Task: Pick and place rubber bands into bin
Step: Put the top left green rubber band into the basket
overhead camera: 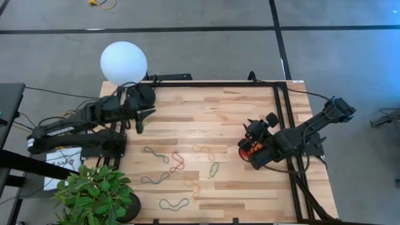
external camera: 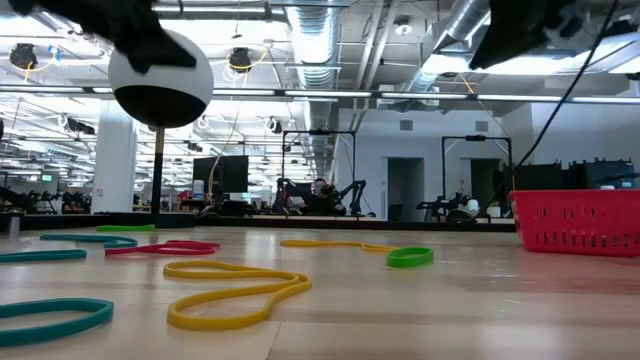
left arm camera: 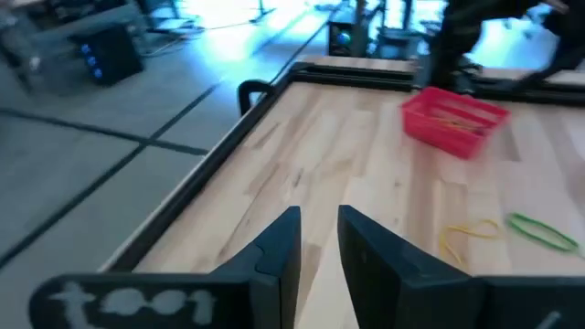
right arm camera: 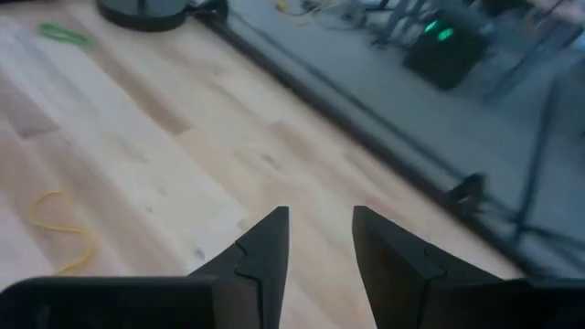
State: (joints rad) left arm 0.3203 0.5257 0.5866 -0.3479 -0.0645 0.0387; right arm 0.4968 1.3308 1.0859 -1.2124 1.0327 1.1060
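Several rubber bands lie flat on the wooden table's middle: a teal one [overhead camera: 156,153], a red one [overhead camera: 177,162], a green one [overhead camera: 214,169], and a yellow one [external camera: 235,290] nearest the low camera. The red bin [left arm camera: 452,119] stands on the table's right side, partly under my right arm. My right gripper [right arm camera: 320,238] hangs open near the bin [overhead camera: 247,150], nothing between its fingers. My left gripper [left arm camera: 318,238] is raised near the table's far left corner [overhead camera: 145,119], open by a narrow gap and empty.
A lamp with a white globe [overhead camera: 124,62] stands at the far left corner, its black base [right arm camera: 146,11] on the table. A potted plant [overhead camera: 97,194] sits at the near left. Black frame rails [overhead camera: 281,125] run along the right side.
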